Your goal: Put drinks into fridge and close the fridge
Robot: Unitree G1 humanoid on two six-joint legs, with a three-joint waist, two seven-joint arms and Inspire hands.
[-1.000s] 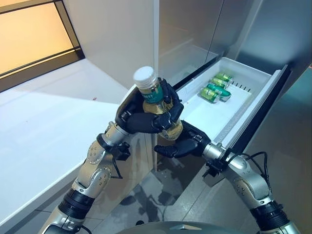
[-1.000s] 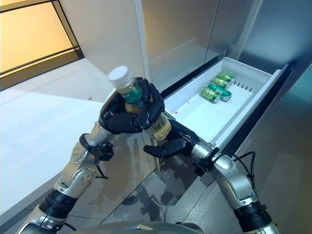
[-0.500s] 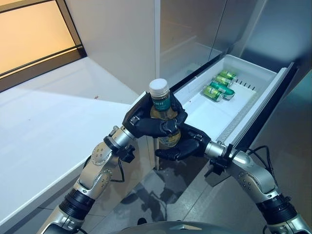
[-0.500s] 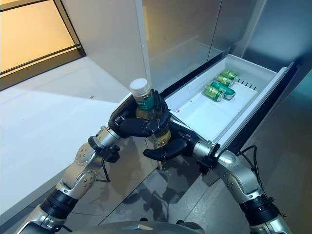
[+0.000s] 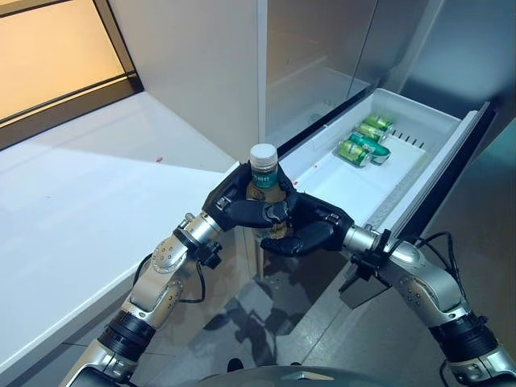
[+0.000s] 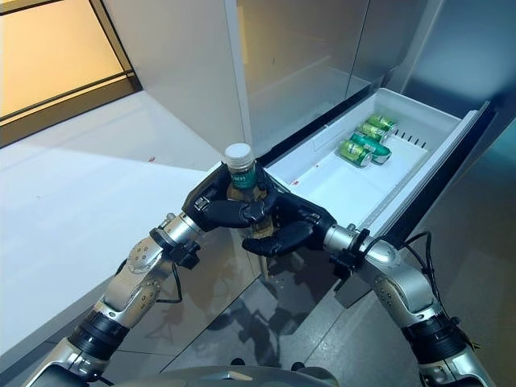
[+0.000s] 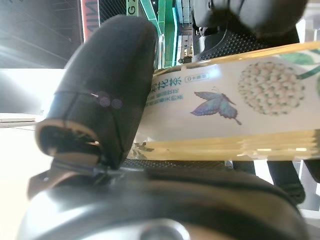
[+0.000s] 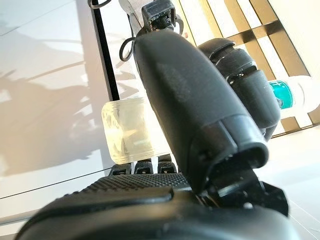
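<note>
A drink bottle (image 5: 264, 179) with a white cap, teal label and pale amber liquid stands upright in front of the open fridge drawer (image 5: 348, 192). My left hand (image 5: 239, 206) is shut round its middle. My right hand (image 5: 313, 230) is open round its lower part from the other side, thumb across it. In the left wrist view my thumb (image 7: 102, 95) presses the bottle's label (image 7: 225, 105). In the right wrist view the bottle's base (image 8: 125, 131) shows beside my thumb (image 8: 195, 105). Green cans (image 5: 363, 143) lie at the drawer's far end.
The white drawer sticks out to the right, its dark front panel (image 5: 445, 169) at the far right. A white counter (image 5: 81, 210) lies to the left. Grey fridge panels (image 5: 193, 64) rise behind. Tiled floor (image 5: 266, 322) lies below my hands.
The bottle has come down and turned upright in my left hand. My right hand has hardly moved and has stayed open.
</note>
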